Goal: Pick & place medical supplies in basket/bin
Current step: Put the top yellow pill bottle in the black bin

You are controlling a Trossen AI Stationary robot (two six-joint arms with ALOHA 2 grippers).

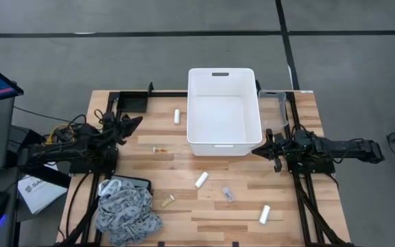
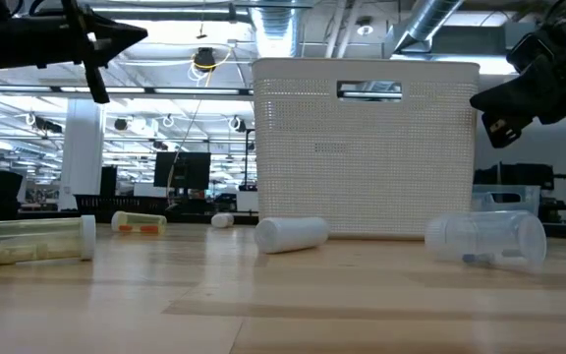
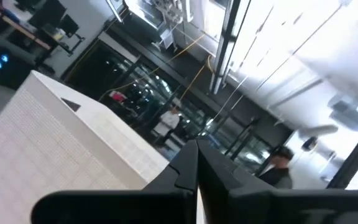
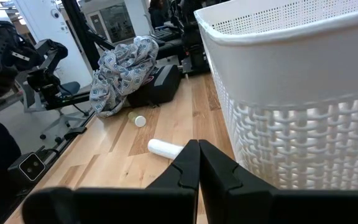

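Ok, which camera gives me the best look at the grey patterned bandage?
The high view: the whole grey patterned bandage lies bunched at the table's near-left corner, partly over a black pouch. The right wrist view shows it farther off, heaped on that pouch. The low view shows only a sliver of it at its left edge, and the left wrist view does not show it.

The left arm reaches in from the left edge of the tabletop, its dark links folded low and its wrist aimed toward the middle. The left claw (image 1: 134,122) sits at the end of that arm, raised off the wood, and its own wrist view shows the two dark fingers (image 3: 213,177) pressed together at their tips with no gap and nothing between them.

The right arm stretches in from the right edge, nearly straight and level, pointing left. The right claw (image 1: 260,145) hangs above the tabletop, and its fingers (image 4: 219,168) likewise meet at the tips, closed on nothing. In the low view, both arms appear high up, clear of the surface.
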